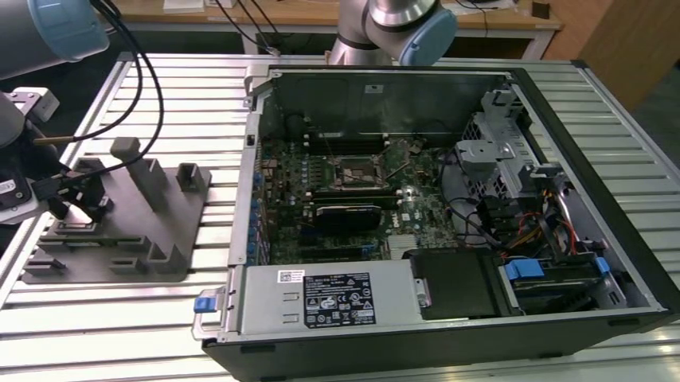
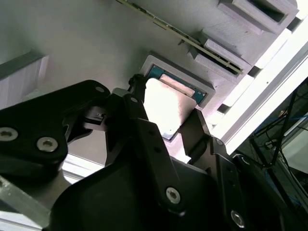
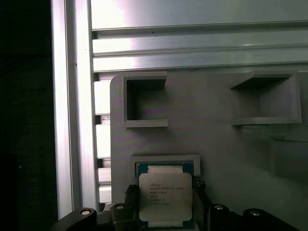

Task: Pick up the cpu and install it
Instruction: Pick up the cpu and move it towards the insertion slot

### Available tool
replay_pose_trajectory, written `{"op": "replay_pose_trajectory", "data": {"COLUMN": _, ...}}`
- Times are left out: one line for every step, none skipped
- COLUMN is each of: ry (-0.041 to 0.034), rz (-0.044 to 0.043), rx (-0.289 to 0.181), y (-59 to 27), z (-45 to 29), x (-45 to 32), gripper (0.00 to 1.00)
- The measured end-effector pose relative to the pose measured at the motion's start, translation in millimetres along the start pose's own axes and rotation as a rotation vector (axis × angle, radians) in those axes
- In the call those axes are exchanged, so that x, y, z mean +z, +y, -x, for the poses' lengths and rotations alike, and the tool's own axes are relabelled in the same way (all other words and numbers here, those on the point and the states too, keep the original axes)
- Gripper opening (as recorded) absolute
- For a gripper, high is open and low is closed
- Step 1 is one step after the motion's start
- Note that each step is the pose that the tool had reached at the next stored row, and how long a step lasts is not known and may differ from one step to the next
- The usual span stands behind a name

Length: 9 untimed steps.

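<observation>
Watching the black claw (image 2: 167, 118) from my station, I see it straddling the small square cpu with its silvery metal top and thin green rim (image 3: 166, 199). I cannot tell whether it is pinching the chip or only bracketing it. The cpu lies flat in a shallow square pocket (image 3: 166, 159) of the grey plastic holder block (image 1: 159, 231), right at the claw's mouth.

My worry is the tight fit. The pocket walls sit just beside the chip, so a slightly off-centre squeeze could land on the pocket rim rather than on the chip's edges. It could also catch one corner and tilt the chip as it lifts. A thin flat part held only by its edges might slip and drop back askew.

Beyond the claw, one open-fronted pocket (image 3: 144, 103) and another (image 3: 267, 98) in the same block hold nothing. Well apart from the claw, the open black computer case (image 1: 425, 350) stands on the slatted aluminium surface (image 1: 127, 318). It holds the green motherboard (image 1: 425, 199) with its dark square socket frame (image 1: 356, 171).
</observation>
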State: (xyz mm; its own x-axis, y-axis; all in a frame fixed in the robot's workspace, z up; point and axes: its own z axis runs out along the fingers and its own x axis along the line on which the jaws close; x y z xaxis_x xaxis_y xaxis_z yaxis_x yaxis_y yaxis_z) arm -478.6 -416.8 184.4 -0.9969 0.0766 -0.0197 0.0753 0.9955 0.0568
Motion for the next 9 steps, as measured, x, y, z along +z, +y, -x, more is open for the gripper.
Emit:
{"op": "replay_pose_trajectory", "data": {"ry": -0.0001, "rz": 0.0001, "rx": 0.0, "y": 0.0, "z": 0.0, "x": 0.1, "gripper": 0.54}}
{"op": "replay_pose_trajectory", "data": {"ry": -0.0001, "rz": 0.0, "rx": 0.0, "y": 0.0, "z": 0.0, "x": 0.1, "gripper": 0.54}}
{"op": "replay_pose_trajectory", "data": {"ry": -0.0001, "rz": 0.0001, "rx": 0.0, "y": 0.0, "z": 0.0, "x": 0.1, "gripper": 0.54}}
{"op": "replay_pose_trajectory", "data": {"ry": -0.0001, "rz": 0.0001, "rx": 0.0, "y": 0.0, "z": 0.0, "x": 0.1, "gripper": 0.54}}
{"op": "replay_pose_trajectory", "data": {"ry": -0.0001, "rz": 0.0001, "rx": 0.0, "y": 0.0, "z": 0.0, "x": 0.1, "gripper": 0.54}}
{"op": "replay_pose_trajectory", "data": {"ry": -0.0003, "rz": 0.0002, "rx": 0.0, "y": 0.0, "z": 0.0, "x": -0.2, "gripper": 0.54}}
{"op": "replay_pose_trajectory", "data": {"ry": -0.0005, "rz": 0.0003, "rx": 0.0, "y": 0.1, "z": 0.1, "x": -1.0, "gripper": 0.54}}
{"op": "replay_pose_trajectory", "data": {"ry": -0.0005, "rz": 0.0003, "rx": 0.0, "y": 0.2, "z": 0.1, "x": -2.7, "gripper": 0.54}}
{"op": "replay_pose_trajectory", "data": {"ry": -0.0001, "rz": 0.0001, "rx": 0.0, "y": 0.3, "z": 0.1, "x": -5.2, "gripper": 0.54}}
